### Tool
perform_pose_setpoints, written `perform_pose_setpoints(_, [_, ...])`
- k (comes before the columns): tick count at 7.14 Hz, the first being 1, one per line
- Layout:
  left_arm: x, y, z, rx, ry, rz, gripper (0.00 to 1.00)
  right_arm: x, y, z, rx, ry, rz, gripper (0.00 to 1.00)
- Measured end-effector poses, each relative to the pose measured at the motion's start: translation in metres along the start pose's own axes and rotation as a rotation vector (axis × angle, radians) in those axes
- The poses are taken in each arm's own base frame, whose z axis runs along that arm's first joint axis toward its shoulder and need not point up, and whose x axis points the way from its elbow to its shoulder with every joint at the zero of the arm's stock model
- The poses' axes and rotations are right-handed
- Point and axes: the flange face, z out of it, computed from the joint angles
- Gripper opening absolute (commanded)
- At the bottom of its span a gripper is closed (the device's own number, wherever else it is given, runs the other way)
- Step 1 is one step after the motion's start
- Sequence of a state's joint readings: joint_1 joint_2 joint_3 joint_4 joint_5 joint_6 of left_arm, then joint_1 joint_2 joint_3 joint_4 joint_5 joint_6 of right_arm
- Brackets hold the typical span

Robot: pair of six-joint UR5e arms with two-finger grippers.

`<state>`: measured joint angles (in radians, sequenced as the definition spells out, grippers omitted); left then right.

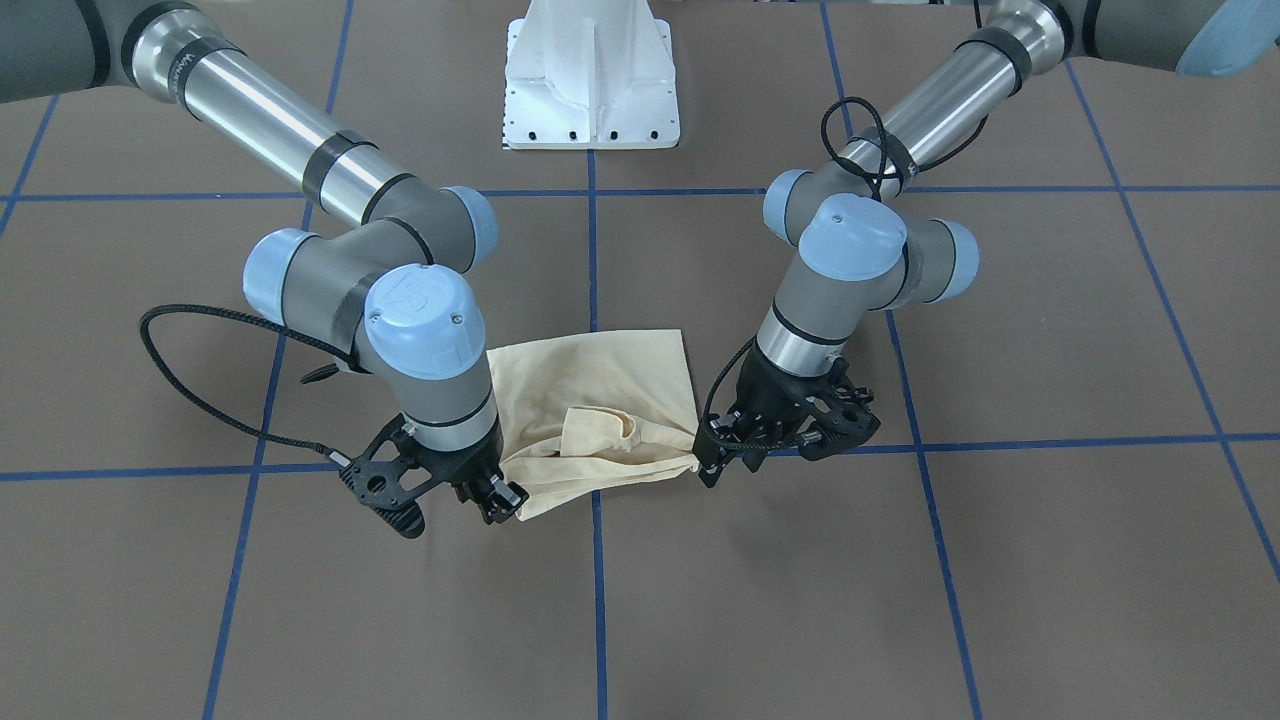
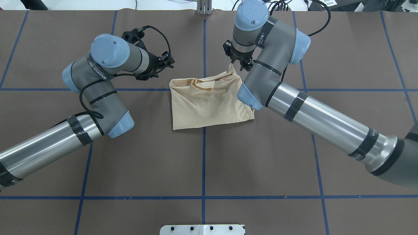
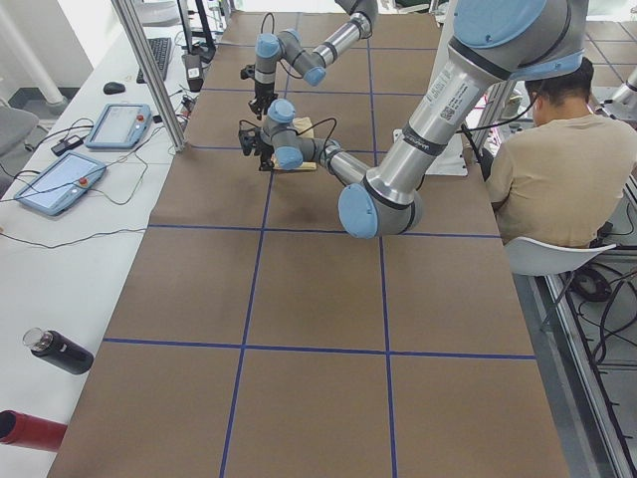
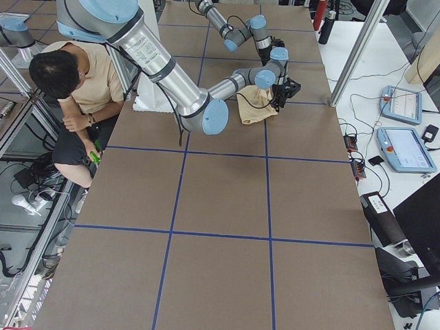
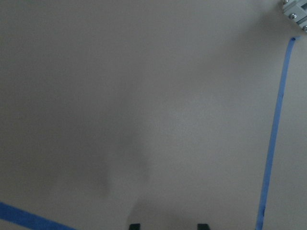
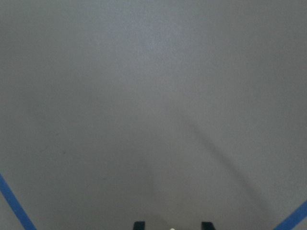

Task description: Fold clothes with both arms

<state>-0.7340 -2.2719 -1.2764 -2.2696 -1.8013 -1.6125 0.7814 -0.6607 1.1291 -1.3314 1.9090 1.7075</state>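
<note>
The cream-yellow shirt [image 1: 600, 390] lies folded into a rough rectangle at the table's middle, also in the overhead view [image 2: 209, 104]. Its print is hidden. A loose fold shows along its edge farthest from the robot. My left gripper [image 2: 167, 61] hovers just off the shirt's far left corner, also in the front view [image 1: 712, 460]. Its fingertips [image 5: 135, 226] stand apart over bare table. My right gripper [image 2: 243, 64] is at the far right corner, which peaks up toward it, also in the front view [image 1: 500, 500]. Its fingertips [image 6: 139, 224] stand apart too.
The table is brown with blue tape lines [image 2: 204, 163]. The white pedestal base [image 1: 590, 80] stands on the robot's side. A seated person [image 3: 557, 159] is beside the base. Control tablets [image 3: 60, 184] and a dark bottle [image 3: 60, 351] lie on the white side bench.
</note>
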Motion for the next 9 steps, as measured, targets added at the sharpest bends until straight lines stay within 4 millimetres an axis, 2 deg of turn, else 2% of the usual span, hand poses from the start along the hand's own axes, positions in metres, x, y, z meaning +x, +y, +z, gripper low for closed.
perform_pose_setpoints(2, [0.004,-0.014,-0.016,0.000,0.023,0.004,0.89,-0.002,-0.015,-0.012,-0.014,-0.013,-0.009,1.00])
perform_pose_setpoints(3, [0.002,-0.022,-0.032,-0.026,0.038,0.038,0.89,0.001,-0.024,-0.021,-0.024,-0.022,-0.012,1.00])
perform_pose_setpoints(4, [-0.009,-0.029,-0.051,-0.044,0.054,0.128,0.89,0.014,-0.042,-0.030,-0.039,-0.032,-0.033,1.00])
perform_pose_setpoints(5, [-0.027,-0.038,-0.071,-0.046,0.065,0.247,0.89,0.039,-0.066,-0.038,-0.042,-0.043,-0.090,1.00])
perform_pose_setpoints(6, [-0.051,-0.053,-0.097,-0.044,0.077,0.382,0.91,0.078,-0.104,-0.047,-0.028,-0.048,-0.186,1.00])
perform_pose_setpoints(7, [-0.091,-0.079,-0.134,-0.043,0.072,0.526,0.92,0.131,-0.157,-0.056,-0.023,-0.041,-0.318,1.00])
perform_pose_setpoints(8, [-0.140,-0.105,-0.170,-0.045,0.047,0.655,0.94,0.190,-0.212,-0.062,-0.039,-0.029,-0.464,1.00])
perform_pose_setpoints(9, [-0.183,-0.122,-0.200,-0.036,0.014,0.754,0.95,0.241,-0.257,-0.069,-0.048,-0.018,-0.569,1.00])
